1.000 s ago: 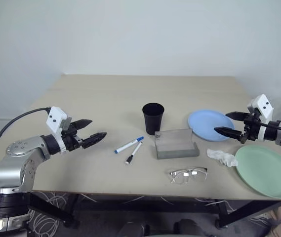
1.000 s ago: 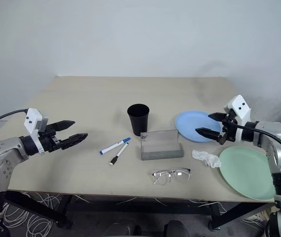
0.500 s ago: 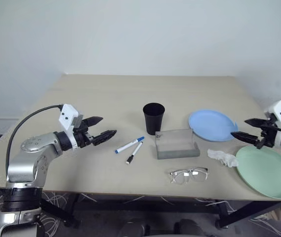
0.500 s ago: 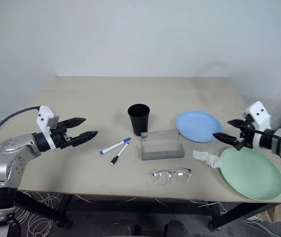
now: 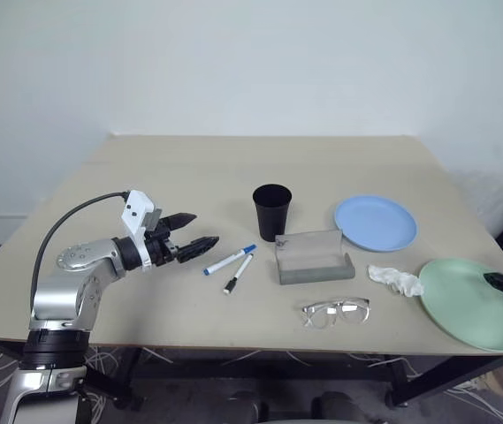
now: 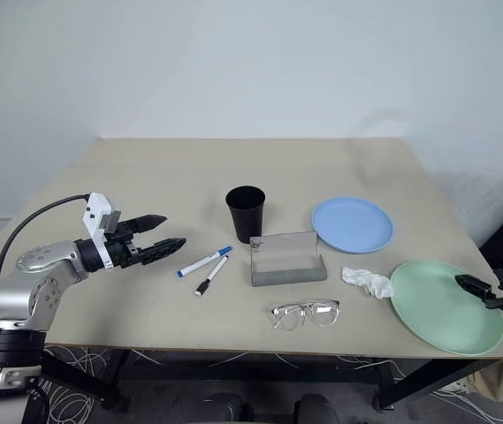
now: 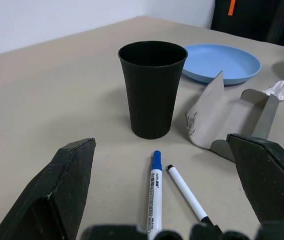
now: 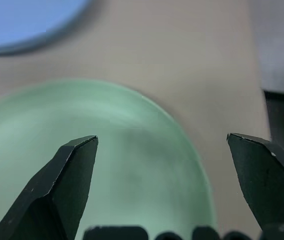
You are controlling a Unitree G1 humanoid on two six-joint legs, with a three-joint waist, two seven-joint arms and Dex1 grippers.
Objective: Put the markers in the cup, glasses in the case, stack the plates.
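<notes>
Beige laminate makes up the rectangular table top [image 5: 189, 168] you are working over, and everything for the job lies on its nearer half. Your largest items are the two round flat plates: the pale mint green plate [image 5: 463, 296] sits at the near right corner, and the light blue plate [image 5: 376, 223] lies further back and to its left, the two apart and not stacked. Between them rests a crumpled white tissue [image 5: 394, 280], just beside the green plate's rim. Near the table's middle you have the grey rectangular hard case [image 5: 314, 258], lid raised, with the black tapered plastic cup [image 5: 271, 211] standing upright just behind its left end. In front of the case lie the clear-framed glasses [image 5: 336, 311] (folded or not, you cannot tell from here). Left of the case are the two white-barrelled markers, the blue-capped marker [image 5: 230, 259] and the black-capped marker [image 5: 238, 274], side by side on the table and almost touching. Your left gripper [image 5: 194, 231] hangs just left of the markers, pointed toward them, jaws spread wide and holding nothing. Your right gripper [image 6: 470, 290] sits over the green plate's right edge, jaws likewise spread wide, gripping nothing.
</notes>
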